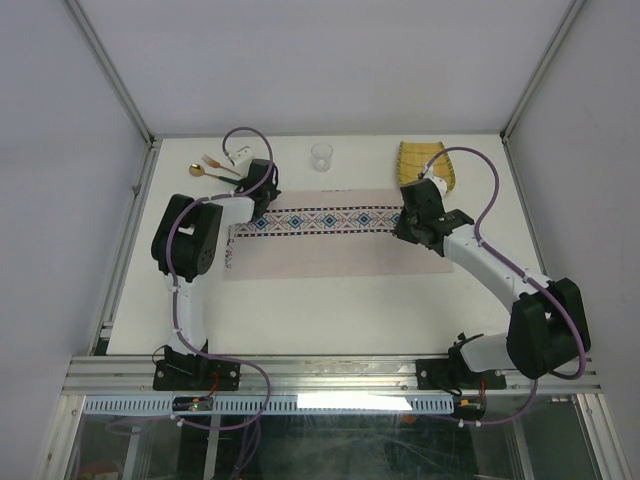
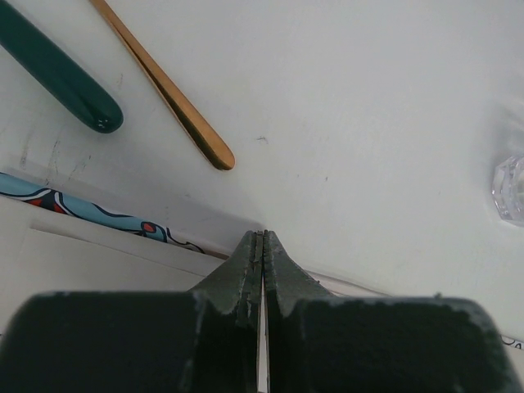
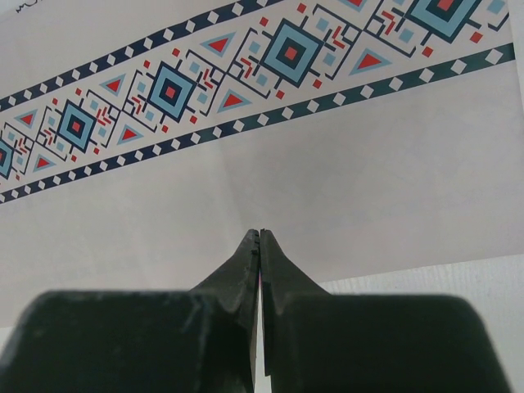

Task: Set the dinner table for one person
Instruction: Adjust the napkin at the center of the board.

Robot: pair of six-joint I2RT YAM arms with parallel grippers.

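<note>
Dinner table [image 1: 330, 310], glass cup [image 1: 320, 157] near placemat [image 1: 330, 252], left pincer [image 2: 263, 237] and right pincer [image 3: 259, 233] closed

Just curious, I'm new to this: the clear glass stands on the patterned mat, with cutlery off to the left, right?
No. The top view shows the clear glass on the bare dinner table beyond the patterned mat, not on it. The cutlery is off to the left.

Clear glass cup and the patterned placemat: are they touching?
Apart. The top external view shows a strip of bare white table between the clear cup and the placemat.
</note>
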